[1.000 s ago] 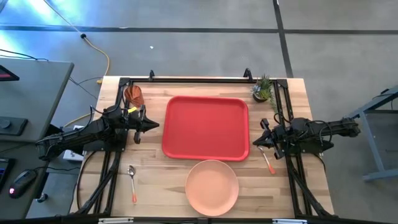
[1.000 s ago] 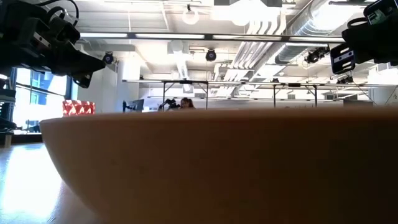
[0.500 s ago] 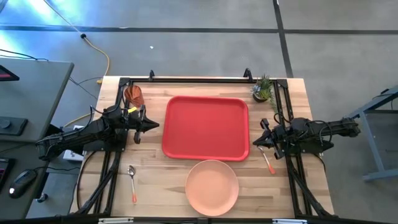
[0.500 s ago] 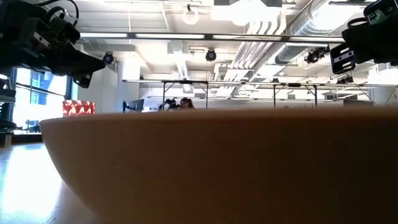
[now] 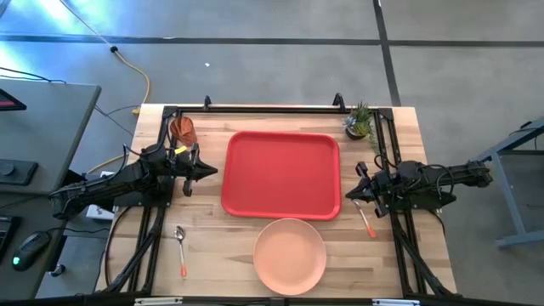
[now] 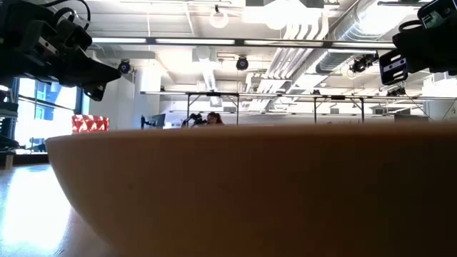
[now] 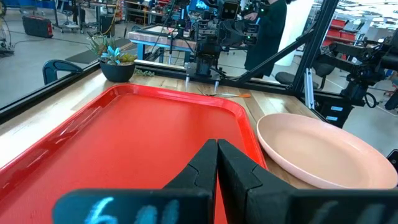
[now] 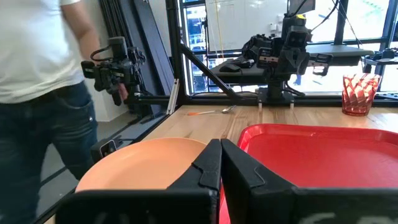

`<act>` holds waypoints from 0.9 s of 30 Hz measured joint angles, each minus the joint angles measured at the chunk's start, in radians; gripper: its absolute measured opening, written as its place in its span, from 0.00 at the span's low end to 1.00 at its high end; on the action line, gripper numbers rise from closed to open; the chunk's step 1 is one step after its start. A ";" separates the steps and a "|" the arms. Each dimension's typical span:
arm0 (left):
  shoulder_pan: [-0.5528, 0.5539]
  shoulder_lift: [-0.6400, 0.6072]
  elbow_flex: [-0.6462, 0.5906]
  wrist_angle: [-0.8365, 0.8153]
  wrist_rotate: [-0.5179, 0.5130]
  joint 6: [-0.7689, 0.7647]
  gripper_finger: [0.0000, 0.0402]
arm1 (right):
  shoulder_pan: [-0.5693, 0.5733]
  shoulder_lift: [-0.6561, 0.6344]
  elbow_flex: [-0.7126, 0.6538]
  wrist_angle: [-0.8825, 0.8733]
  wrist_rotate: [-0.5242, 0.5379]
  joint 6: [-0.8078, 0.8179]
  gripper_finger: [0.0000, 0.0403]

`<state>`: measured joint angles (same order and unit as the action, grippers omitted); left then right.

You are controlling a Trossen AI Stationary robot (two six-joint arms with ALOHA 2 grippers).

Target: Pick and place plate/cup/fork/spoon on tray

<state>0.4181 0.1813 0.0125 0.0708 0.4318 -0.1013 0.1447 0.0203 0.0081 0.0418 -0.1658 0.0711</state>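
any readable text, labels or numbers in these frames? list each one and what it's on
No text reads clearly.
Left gripper: pale blue marks on the dark band across its wrist view, perhaps "6", blurred.
Left arm: small yellow tag, too small to read.
Room wall: red and white patterned panel, no legible letters.
Tray, plate, cup: no visible markings.

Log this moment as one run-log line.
left hand: shut, beside tray | right hand: shut, opposite side | plate, cup, fork, spoon: on table, off tray
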 joint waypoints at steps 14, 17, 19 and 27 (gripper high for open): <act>-0.001 0.000 0.000 0.085 -0.152 -0.481 0.01 | 0.000 0.000 0.000 0.000 0.000 0.000 0.00; -0.001 0.000 0.000 0.147 -0.261 -0.627 0.01 | 0.000 0.000 0.000 0.000 0.002 -0.021 0.00; -0.001 -0.001 0.000 0.180 -0.338 -0.678 0.01 | 0.000 0.000 0.000 0.007 0.010 -0.102 0.00; -0.001 0.000 0.000 0.206 -0.527 -0.757 0.01 | 0.000 0.001 0.000 0.250 0.402 -0.038 0.00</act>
<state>0.4172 0.1817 0.0124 0.2765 -0.0948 -0.8579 0.1444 0.0215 0.0078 0.2916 0.2357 0.0336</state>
